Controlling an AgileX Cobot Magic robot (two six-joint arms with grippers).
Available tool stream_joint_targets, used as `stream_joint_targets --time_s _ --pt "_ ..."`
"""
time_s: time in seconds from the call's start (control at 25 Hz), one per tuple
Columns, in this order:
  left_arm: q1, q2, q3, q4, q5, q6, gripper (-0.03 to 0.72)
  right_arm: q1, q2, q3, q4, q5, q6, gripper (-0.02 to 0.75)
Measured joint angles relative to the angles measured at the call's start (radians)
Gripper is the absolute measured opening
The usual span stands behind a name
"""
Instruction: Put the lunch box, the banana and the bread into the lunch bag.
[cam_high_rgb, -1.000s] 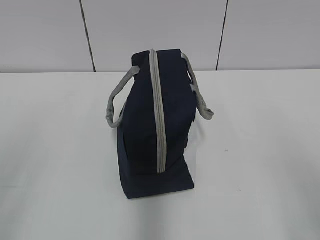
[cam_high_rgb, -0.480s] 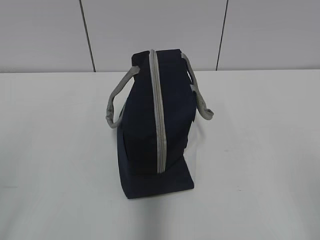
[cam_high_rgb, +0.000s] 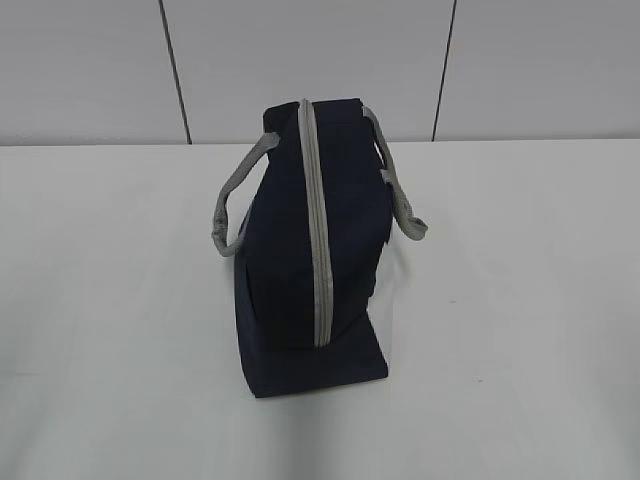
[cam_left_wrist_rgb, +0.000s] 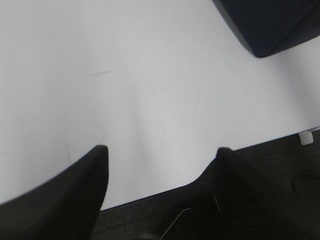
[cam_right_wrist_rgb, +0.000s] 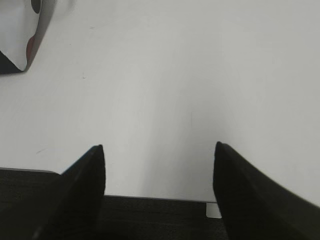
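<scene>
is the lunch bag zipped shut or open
Shut: the grey zipper runs closed along the upright lunch bag, with no gap showing.

Exterior camera looks down slantwise across the bench (cam_high_rgb: 520, 300); both wrist cameras hang low over its near edge, each catching a corner of the lunch bag (cam_high_rgb: 310, 250).

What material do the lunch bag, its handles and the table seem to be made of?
The lunch bag looks like matte navy woven fabric: it creases softly and has no shine. Its grey handles look like flat webbing strap, limp and curved. The table seems a smooth white laminate or painted board with a faint sheen, though this is uncertain.
</scene>
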Motion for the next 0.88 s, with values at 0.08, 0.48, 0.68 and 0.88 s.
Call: stream_joint_targets --time_s 0.08,0.48,0.68,0.88 --pt "0.000 0.000 0.000 0.000 0.000 0.000 0.459 0.000 0.000 0.000 0.000 -0.001 0.002 0.516" --pt "0.005 0.000 0.000 0.000 0.001 0.000 0.459 0.000 -0.002 0.002 -0.009 -0.002 0.004 0.516" --pt "0.073 -0.001 0.000 0.000 0.001 0.000 0.459 0.000 -0.060 0.002 -0.009 -0.002 0.004 0.516" --pt "0.149 -0.040 0.000 0.000 0.001 0.000 0.459 0.000 -0.154 0.002 -0.009 -0.002 0.004 0.516"
